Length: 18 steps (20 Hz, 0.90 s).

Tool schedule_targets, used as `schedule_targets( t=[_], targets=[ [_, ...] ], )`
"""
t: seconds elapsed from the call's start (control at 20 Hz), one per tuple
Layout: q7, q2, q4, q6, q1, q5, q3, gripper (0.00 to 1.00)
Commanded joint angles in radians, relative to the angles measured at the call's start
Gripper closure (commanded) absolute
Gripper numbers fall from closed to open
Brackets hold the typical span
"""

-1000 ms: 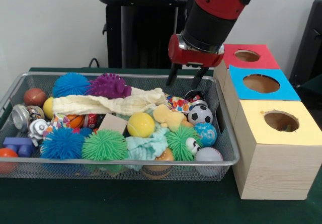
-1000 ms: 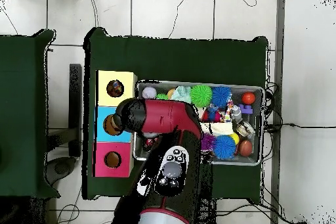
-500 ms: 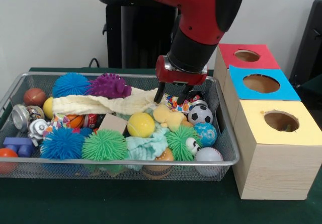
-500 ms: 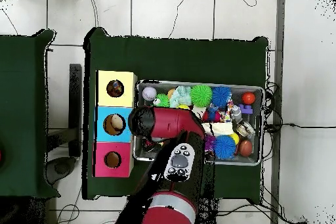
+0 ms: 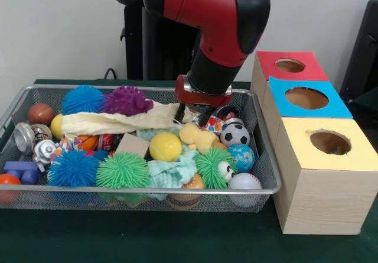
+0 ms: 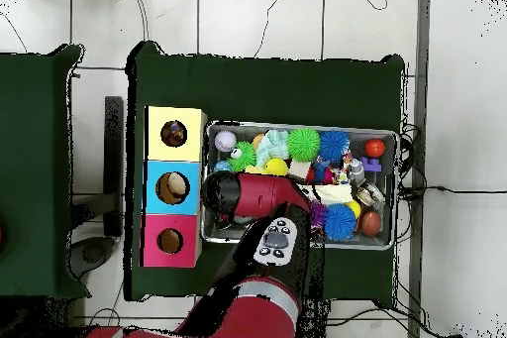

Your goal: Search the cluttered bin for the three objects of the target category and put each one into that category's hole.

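Observation:
The silver wire-mesh bin [image 5: 147, 190] is full of toys; it also shows in the overhead view [image 6: 297, 125]. One white fabric piece with coloured dots [image 5: 212, 123] lies at the bin's back right, by the soccer ball. Another dotted piece [image 5: 69, 139] peeks out at the left under the cream cloth. My gripper [image 5: 191, 115] is low in the bin, open, just left of the first dotted piece, with its tips at the end of the cream cloth. In the overhead view the arm hides the gripper. The yellow-topped box's hole [image 5: 329, 142] [image 6: 174, 134] is beside the bin.
A blue-topped box [image 5: 304, 97] and a red-topped box [image 5: 289, 65] stand behind the yellow one. A cream waffle cloth [image 5: 118, 121], a mint cloth [image 5: 171, 171], spiky balls [image 5: 123, 169], a yellow ball [image 5: 165, 146] and a soccer ball [image 5: 234, 134] crowd the bin.
My gripper has come down from above the bin's back right rim and moved left into the bin, ending among the toys by the cream cloth's end.

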Motion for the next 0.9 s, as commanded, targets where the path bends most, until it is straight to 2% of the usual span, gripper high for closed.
schedule_targets(
  t=[0.05,0.35,0.65,0.9],
  targets=[
    [0.26,0.044,0.099,-0.03,-0.016,0.059,0.077,0.0],
    [0.251,0.02,0.102,-0.018,-0.01,0.065,0.075,0.0],
    [0.243,-0.026,0.064,0.045,0.007,0.07,0.066,0.0],
    [0.232,-0.078,0.056,0.077,-0.002,0.115,0.119,0.0]
  ],
)
